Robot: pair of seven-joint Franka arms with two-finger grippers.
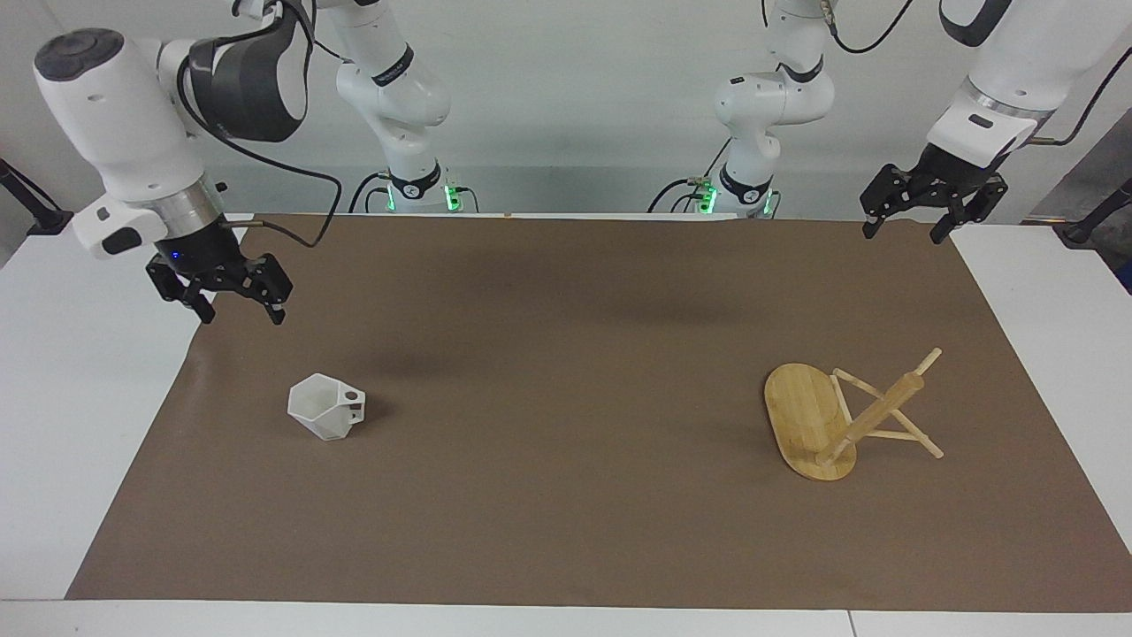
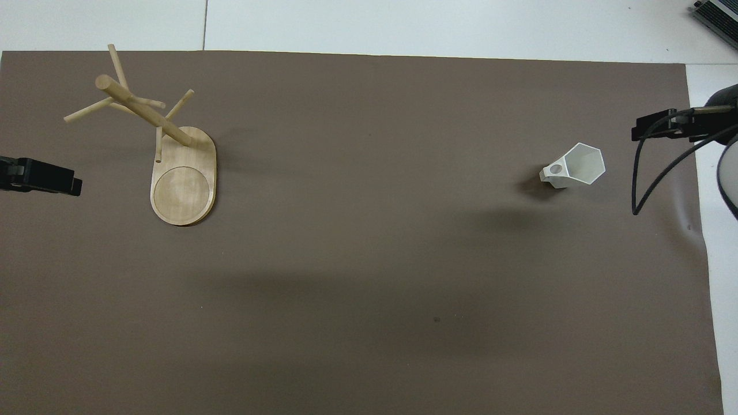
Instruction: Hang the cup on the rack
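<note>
The white faceted cup [image 1: 325, 406] stands mouth up on the brown mat toward the right arm's end of the table, its handle pointing to the table's middle; it also shows in the overhead view [image 2: 573, 166]. The bamboo rack [image 1: 840, 416] stands upright on its oval base toward the left arm's end, and shows in the overhead view [image 2: 183, 173]. My right gripper [image 1: 240, 314] is open and empty, in the air over the mat's edge, apart from the cup; the overhead view shows it [image 2: 663, 124] too. My left gripper [image 1: 902, 232] is open and empty over the mat's corner, apart from the rack, and it waits.
The brown mat [image 1: 566, 292] covers most of the white table [image 1: 80, 372]. A black cable [image 2: 646, 184] hangs from the right arm beside the cup. The left gripper's tip [image 2: 46, 177] shows at the overhead view's edge beside the rack.
</note>
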